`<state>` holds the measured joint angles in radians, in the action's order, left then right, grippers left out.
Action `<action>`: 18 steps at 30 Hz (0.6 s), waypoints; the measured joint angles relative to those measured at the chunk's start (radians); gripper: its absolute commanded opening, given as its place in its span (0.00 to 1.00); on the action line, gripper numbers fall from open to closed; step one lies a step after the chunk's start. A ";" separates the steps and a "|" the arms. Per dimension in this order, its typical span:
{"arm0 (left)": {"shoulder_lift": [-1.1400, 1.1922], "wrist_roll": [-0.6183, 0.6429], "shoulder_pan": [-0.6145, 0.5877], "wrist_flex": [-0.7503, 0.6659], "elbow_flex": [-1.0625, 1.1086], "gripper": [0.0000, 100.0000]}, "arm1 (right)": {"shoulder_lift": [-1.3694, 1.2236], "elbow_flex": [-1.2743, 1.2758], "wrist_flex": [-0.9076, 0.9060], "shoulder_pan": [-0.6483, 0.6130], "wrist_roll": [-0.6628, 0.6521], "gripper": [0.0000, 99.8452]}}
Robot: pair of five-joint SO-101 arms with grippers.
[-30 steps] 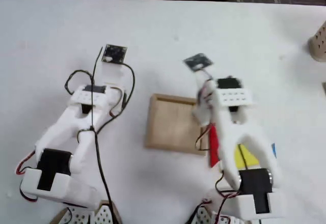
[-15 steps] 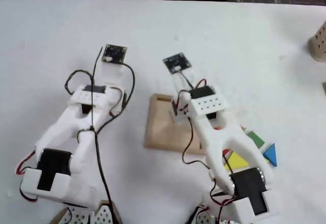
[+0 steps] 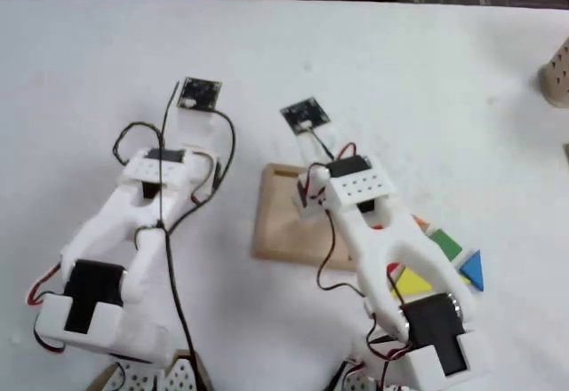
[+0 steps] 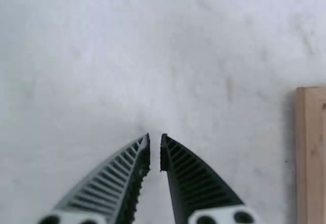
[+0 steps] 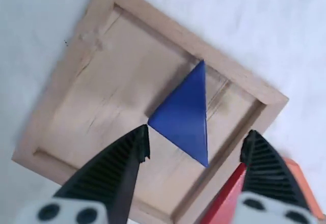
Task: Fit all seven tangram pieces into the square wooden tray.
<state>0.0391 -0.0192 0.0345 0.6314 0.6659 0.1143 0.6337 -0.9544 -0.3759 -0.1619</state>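
While the right jaws stand apart above the square wooden tray, clamped on nothing, a blue triangle lies on the tray floor between them. One of its tips is against an inner wall of the tray. Whether the nearer jaw touches its corner cannot be told. The left jaws are together and empty, over bare surface just beside the tray's rim.

Risks, as judged:
- The triangle sits out in the tray's middle, not tucked into a corner. Left so, it could block later pieces.
- If the jaws lift off at a slant, one may catch the triangle and drag it up the tray's rim.
- The right arm overhangs the loose group beside the tray. A low swing could scatter it.

Count:
- Tray: one.
- Pieces inside the tray: one.
- Pieces beside the tray: five, namely an orange piece, a green piece, a second blue triangle, a yellow piece and a red piece.
- Total tallied: six of seven. The arm overlies part of the group, so the tally may run short.
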 measured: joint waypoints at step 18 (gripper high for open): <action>0.000 0.000 0.000 0.000 0.000 0.07 | 0.000 -0.046 -0.048 0.170 0.000 0.02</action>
<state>0.0391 -0.0192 0.0345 0.6314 0.6659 0.1143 0.5877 -1.0019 -0.2056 -0.1619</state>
